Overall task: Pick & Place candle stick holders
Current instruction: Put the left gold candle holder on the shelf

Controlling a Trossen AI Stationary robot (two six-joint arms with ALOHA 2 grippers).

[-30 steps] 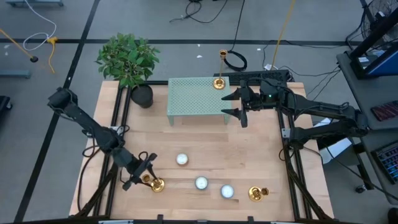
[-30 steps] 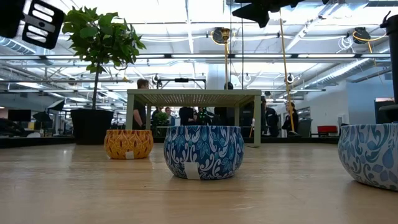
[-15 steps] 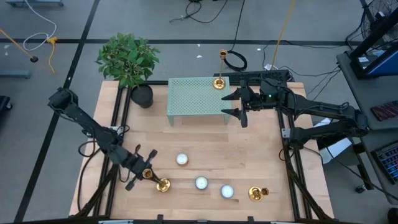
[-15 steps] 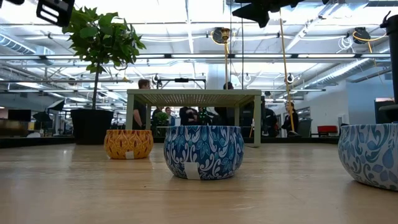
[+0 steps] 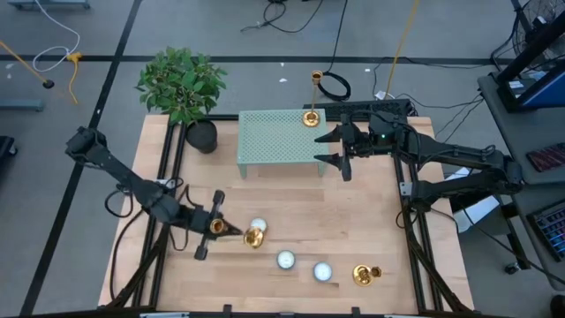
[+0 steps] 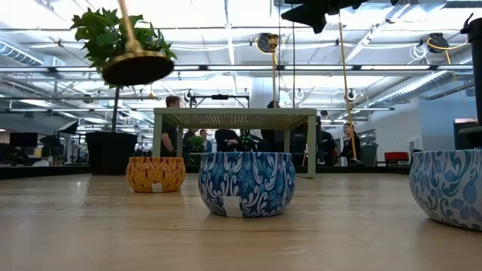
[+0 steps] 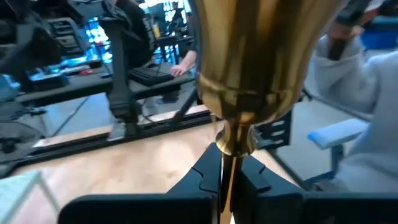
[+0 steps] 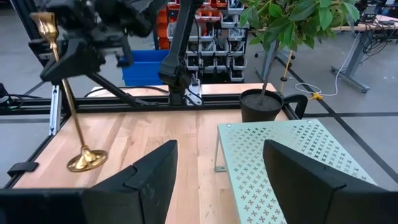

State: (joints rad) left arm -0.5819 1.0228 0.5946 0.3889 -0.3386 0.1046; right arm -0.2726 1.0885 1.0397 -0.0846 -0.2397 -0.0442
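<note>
While gripped, candlestick [image 7: 261, 68] top cropped

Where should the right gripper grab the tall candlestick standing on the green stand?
Grip the tall candlestick by its thin stem, about halfway up, approaching level from the open right gripper's side of the green stand. It stands upright; the flared base looks too wide, and the cup is small. The left gripper is busy holding another candlestick.

Gold, blue, orange and pale green are seen.
Candle stick holders [image 5: 253, 237] are shiny gold; one bowl [image 6: 245, 184] is patterned blue-white, another [image 6: 155, 174] orange; the perforated stand [image 5: 278, 138] pale green.
</note>
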